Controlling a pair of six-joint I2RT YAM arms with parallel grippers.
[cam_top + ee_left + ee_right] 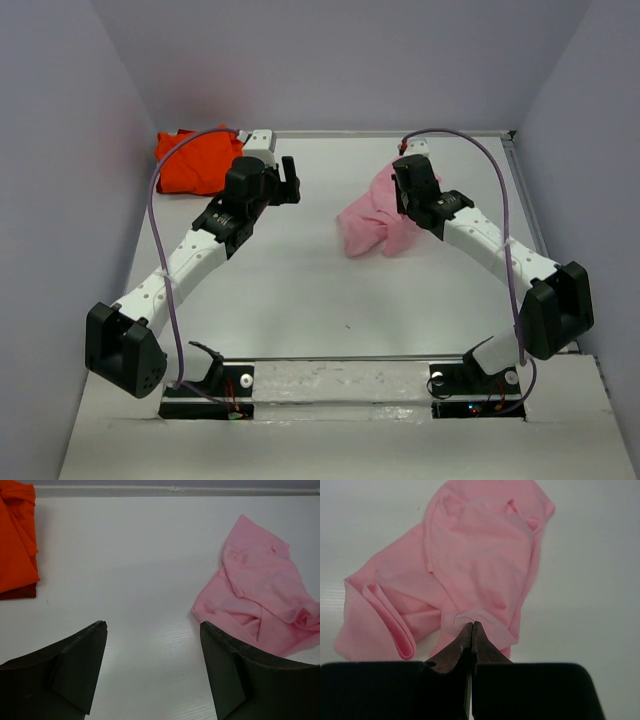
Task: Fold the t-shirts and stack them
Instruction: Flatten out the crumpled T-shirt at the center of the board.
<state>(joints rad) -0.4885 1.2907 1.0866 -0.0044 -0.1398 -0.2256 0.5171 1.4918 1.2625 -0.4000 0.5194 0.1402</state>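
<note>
Between tips of the closed right hand (471,626), a pucker of pink t-shirt (480,555)

The orange t-shirt (17,540) is cut off by the left wrist view's left edge; the pink t-shirt (365,225) is partly hidden by the right arm (480,235).

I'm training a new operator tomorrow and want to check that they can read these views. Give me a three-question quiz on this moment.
1. True or false: the pink t-shirt lies neatly folded.
2. The right gripper is: A) open, holding nothing; B) shut on a pucker of the pink t-shirt; C) shut on nothing.
3. Fill in: the left gripper hangs ____ over bare table, holding nothing.
Key: 1 false, it is crumpled; 2 B; 3 open.
</note>
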